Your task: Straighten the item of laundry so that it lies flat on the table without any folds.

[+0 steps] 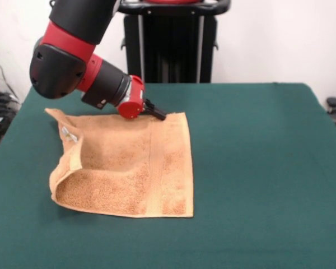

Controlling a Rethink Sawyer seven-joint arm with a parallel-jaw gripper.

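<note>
The arm [73,53] enters from the top left, bends at a black elbow joint, and slants down to the right through a red and black wrist. The claw [157,112] is a small black tip beyond the red wrist end, low and pointing down-right. Its fingers are closed.

The orange-tan terry towel [131,168] lay on the dark green surface [257,168], left of its middle and not yet flat. Its right part, with a flat woven band running from the far edge to the near edge, rested smooth, while the left side stood raised and curled inward in a fold.
</note>
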